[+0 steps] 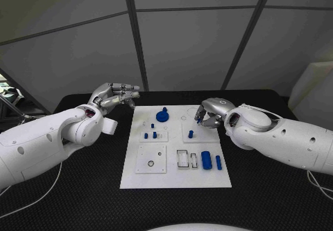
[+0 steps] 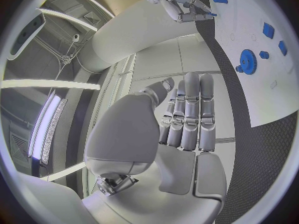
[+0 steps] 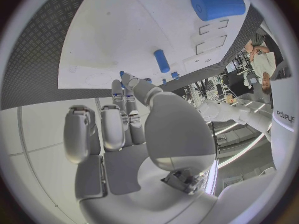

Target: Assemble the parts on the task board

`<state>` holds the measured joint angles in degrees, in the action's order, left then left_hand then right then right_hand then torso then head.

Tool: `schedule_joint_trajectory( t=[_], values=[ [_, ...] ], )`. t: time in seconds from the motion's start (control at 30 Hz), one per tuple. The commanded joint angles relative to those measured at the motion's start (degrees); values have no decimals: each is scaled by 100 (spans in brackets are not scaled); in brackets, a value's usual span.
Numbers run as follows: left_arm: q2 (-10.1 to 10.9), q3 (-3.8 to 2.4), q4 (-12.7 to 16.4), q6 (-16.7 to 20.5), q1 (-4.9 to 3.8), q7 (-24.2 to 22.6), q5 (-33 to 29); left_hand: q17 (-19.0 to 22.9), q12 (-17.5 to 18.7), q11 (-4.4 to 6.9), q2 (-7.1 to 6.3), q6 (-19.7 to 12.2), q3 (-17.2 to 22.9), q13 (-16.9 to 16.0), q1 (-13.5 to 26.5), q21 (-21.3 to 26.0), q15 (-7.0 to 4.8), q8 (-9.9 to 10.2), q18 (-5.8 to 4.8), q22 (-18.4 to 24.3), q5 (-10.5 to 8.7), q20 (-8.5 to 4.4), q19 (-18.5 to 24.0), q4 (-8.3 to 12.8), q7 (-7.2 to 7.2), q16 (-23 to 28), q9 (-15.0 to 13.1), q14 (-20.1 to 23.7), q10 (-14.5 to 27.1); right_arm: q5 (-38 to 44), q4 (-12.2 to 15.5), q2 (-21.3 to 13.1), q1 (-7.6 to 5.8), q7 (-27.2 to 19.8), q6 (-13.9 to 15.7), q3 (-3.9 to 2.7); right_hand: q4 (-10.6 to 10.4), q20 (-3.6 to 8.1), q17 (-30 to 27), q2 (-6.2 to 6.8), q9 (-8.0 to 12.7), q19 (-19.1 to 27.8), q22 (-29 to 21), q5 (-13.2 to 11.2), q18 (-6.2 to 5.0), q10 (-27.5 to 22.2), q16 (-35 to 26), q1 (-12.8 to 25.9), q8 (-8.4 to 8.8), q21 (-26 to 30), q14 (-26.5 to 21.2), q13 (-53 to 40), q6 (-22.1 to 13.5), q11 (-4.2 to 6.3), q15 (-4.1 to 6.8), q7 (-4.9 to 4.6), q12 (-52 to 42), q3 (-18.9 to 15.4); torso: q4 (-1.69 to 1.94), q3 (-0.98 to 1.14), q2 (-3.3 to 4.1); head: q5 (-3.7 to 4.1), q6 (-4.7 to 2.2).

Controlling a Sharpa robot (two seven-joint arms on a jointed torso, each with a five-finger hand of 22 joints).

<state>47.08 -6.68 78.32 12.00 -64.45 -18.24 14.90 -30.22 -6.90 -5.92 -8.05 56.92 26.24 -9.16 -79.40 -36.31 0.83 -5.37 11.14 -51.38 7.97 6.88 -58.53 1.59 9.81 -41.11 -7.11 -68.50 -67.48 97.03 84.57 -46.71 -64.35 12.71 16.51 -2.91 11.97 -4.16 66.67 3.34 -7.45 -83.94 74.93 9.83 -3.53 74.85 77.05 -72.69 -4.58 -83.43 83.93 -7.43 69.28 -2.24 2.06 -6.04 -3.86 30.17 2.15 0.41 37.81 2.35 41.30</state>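
The right hand (image 1: pixel 208 113) hovered over the white board (image 1: pixel 176 179) on the black bench (image 1: pixel 83 202), apparently pinching a small blue part (image 1: pixel 199 120) above a peg (image 1: pixel 191 134). The left hand (image 1: pixel 116 95) hung empty beside the board, fingers curled.

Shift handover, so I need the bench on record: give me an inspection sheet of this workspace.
Surface: black table, white task board in the middle.
Job's things: blue gear, cylinder and small pegs on the board.
Clutter: nothing seen.
Hands: left hand raised beside the board's far corner, holding nothing; right hand pinches a small blue part over the board.
Cables: white cable on the table beside the left arm.
Surroundings: grey wall panels.
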Motion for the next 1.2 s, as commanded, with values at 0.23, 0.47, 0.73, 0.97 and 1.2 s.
schedule_joint_trajectory(
  t=[0.23, 0.47, 0.73, 0.97, 1.2],
  values=[
    [-43, -7, -25, -86, -8, -22, -39, 11, 6, -2, 17, -1, 2, -11, -10, 39, 30, 44, -69, 8, 19, 17, 14, 39, 35, 27, -8, -8, 53, -193, 610, -113, -15, -69, 291, -112, -35, 39, -6, 45, -20, -176, 461, -46, 124, 28, -2, 118, 25, -49, 187, 6, 52, 2, 38, 16, 15, 45, 0, -2, 4, -41, -21],
    [-86, -6, -42, -99, -8, -9, -39, 15, 8, -5, 16, -6, 0, -13, -9, 43, 32, 50, -70, 10, 19, 18, 14, 42, 37, 34, -7, -8, 59, -354, 921, 154, -13, -137, 145, -119, -58, 39, -20, 59, -24, -172, 452, -63, 122, 26, -8, 152, 29, -44, 185, 9, 57, 4, 39, 21, 17, 47, 17, -5, 9, -147, 22],
    [-136, -6, -56, -107, -8, -4, -39, 15, 8, -5, 16, -6, 0, -13, -9, 43, 32, 50, -70, 10, 19, 18, 14, 42, 37, 34, -7, -8, 59, -407, 964, 586, 2, -236, -42, 23, -71, 40, -30, 54, -25, -169, 446, -74, 120, 23, -12, 164, 34, -40, 183, 12, 55, 5, 40, 22, 20, 55, 12, -10, 11, -291, 72],
    [-192, -7, -64, -130, -9, 4, -39, 15, 8, -5, 16, -6, 0, -13, -9, 43, 32, 50, -70, 10, 19, 18, 14, 42, 37, 34, -7, -8, 59, -409, 833, 896, 232, -303, -216, 155, -80, 40, -35, 51, -25, -166, 439, -82, 119, 18, -15, 170, 39, -36, 182, 15, 51, 5, 40, 22, 22, 62, 10, -16, 13, -423, 126],
    [-204, -7, -63, -125, -10, 19, -39, 22, 10, -10, 23, -14, -5, -18, -2, 52, 37, 58, -72, 15, 19, 21, 14, 41, 43, 48, -6, -11, 68, -358, 595, 1127, 427, -304, -400, 185, -105, 40, -54, 48, -25, -156, 419, -106, 115, -3, -24, 192, 54, -24, 178, 23, 33, 0, 39, 20, 29, 76, 5, -7, 10, -539, 188]
  ],
)
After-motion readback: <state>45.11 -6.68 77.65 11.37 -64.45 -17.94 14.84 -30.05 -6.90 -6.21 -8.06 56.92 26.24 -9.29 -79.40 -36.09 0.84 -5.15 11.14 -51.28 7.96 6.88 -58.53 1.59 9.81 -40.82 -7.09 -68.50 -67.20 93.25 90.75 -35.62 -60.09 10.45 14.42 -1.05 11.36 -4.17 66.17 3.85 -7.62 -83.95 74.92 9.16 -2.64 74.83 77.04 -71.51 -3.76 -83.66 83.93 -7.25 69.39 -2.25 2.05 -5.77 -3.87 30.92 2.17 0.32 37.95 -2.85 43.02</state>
